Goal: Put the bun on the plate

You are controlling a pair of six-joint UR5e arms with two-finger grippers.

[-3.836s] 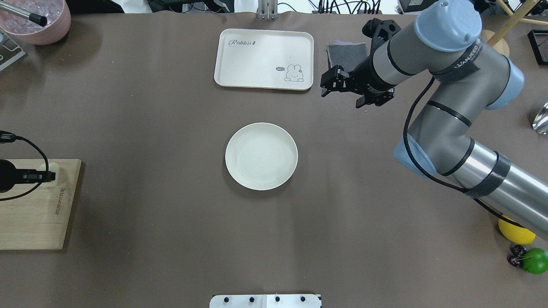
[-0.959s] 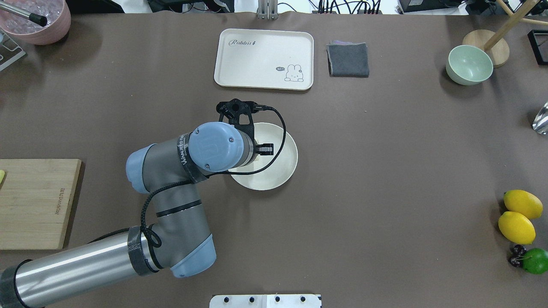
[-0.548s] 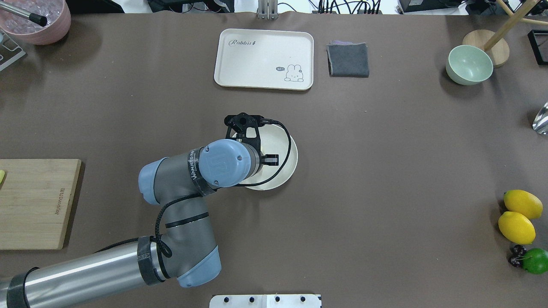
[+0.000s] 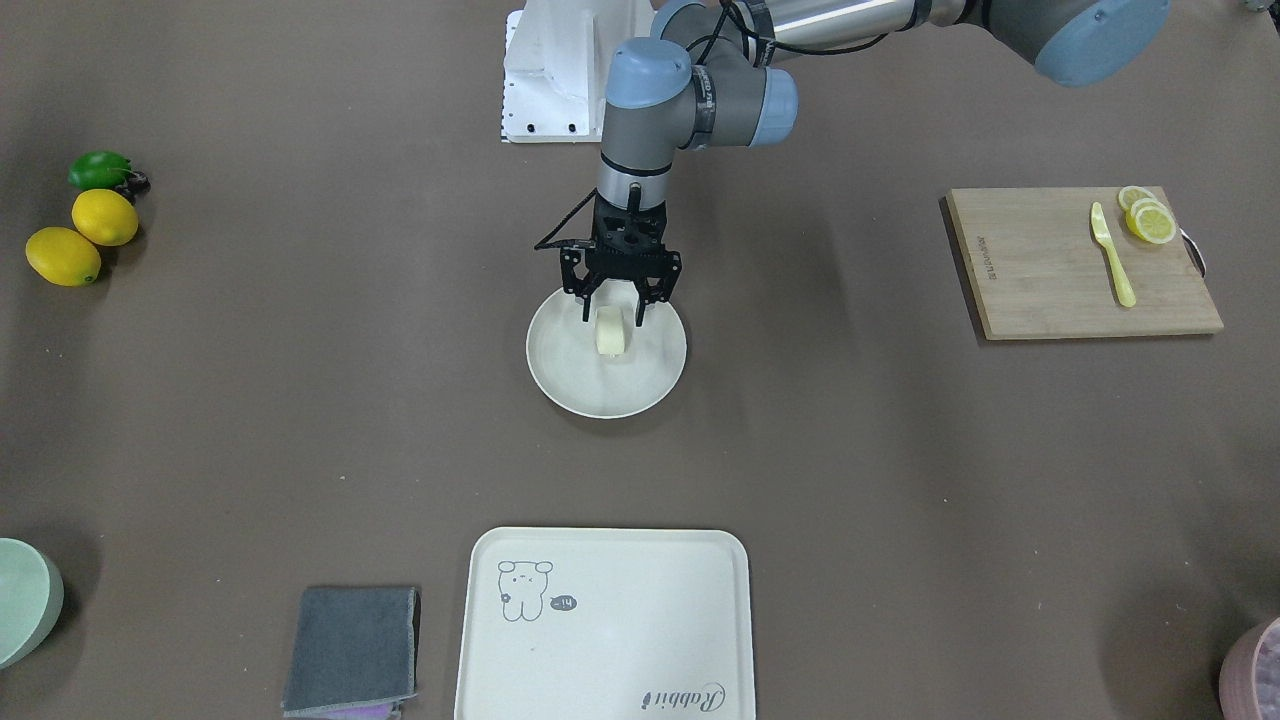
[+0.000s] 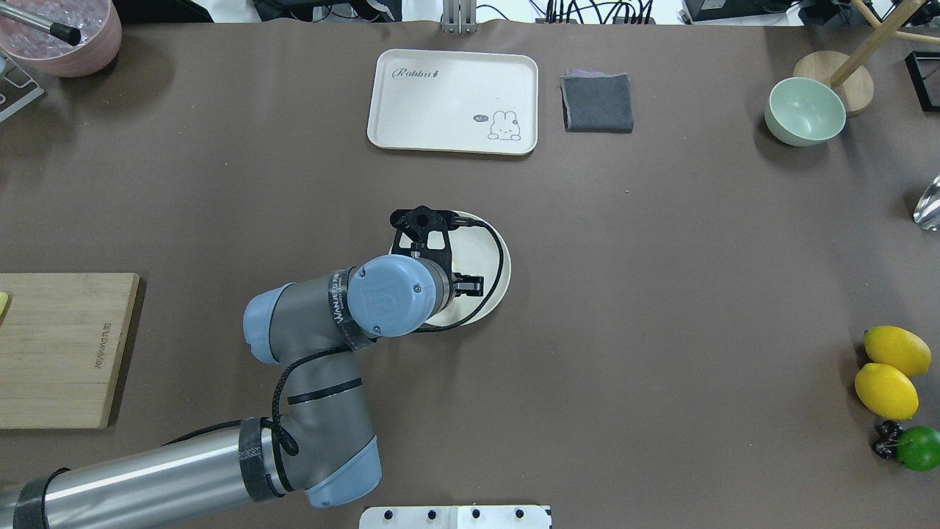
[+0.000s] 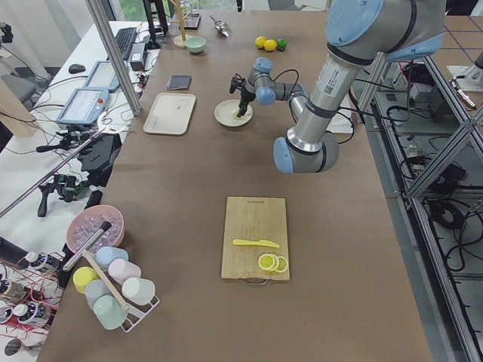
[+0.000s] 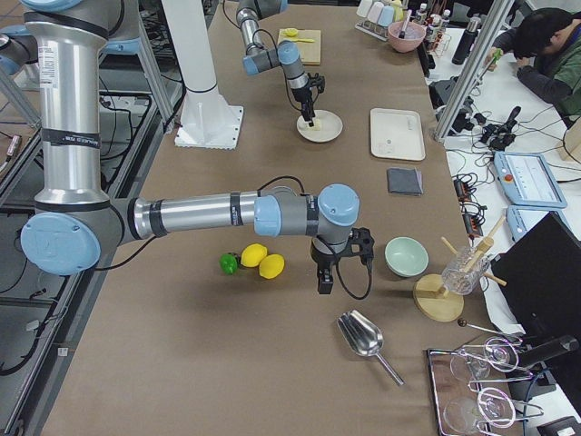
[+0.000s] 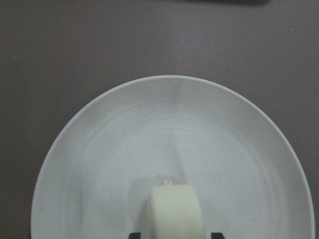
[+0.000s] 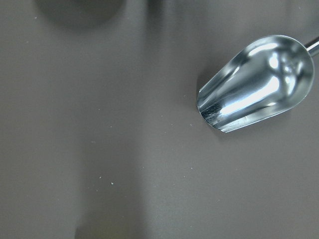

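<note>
The bun (image 4: 611,332) is a small pale roll lying on the round cream plate (image 4: 645,385) at mid-table. My left gripper (image 4: 612,319) hangs at a tilt over it, open, one finger on each side of the bun with a small gap. In the left wrist view the bun (image 8: 174,211) sits at the bottom centre on the plate (image 8: 174,119), apart from both fingertips. From overhead the left wrist hides the bun and covers much of the plate (image 5: 490,246). My right gripper (image 7: 324,282) shows only in the exterior right view, so I cannot tell its state.
The rabbit tray (image 4: 620,620) and a grey cloth (image 4: 350,650) lie on the far side from the robot. A cutting board (image 4: 1060,270) carries a yellow knife and lemon slices. Lemons (image 4: 80,235), a green bowl (image 5: 804,110) and a metal scoop (image 9: 256,84) are on the robot's right.
The right arm, over the table 3.8 s ago, has left the overhead view. The left arm has come over the plate, and its wrist drifted slightly right and toward the robot in the last second.
</note>
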